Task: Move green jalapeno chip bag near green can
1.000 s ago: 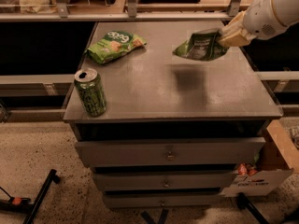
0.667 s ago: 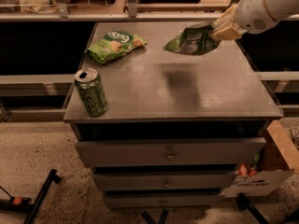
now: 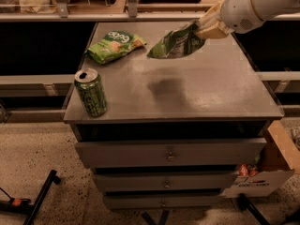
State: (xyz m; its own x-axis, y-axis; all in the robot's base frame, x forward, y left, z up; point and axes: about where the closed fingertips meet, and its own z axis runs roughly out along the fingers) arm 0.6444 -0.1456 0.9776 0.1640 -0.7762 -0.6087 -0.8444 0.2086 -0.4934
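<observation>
We see the green jalapeno chip bag [image 3: 176,43] hanging clear of the worktop [image 3: 220,97] over its rear middle, tilted with its free end drooping to the left. Its shadow [image 3: 164,86] falls on the bare surface below and nearer the front. The end effector [image 3: 204,29] pinches the bag's upper right edge, reaching in from the upper right corner of the view.

Just left of the hanging bag, a brighter lime-green bag [image 3: 115,45] lies flat at the rear left. The green can [image 3: 91,93] stands upright at the front left corner, well apart from the carried bag.

We judge this to be the carrying step: the bag is lifted but not yet delivered. The next move calls for travel toward the front left, passing in front of the lime-green bag. Then comes a descent to bare worktop just beside the can, without tipping it, before letting go.
</observation>
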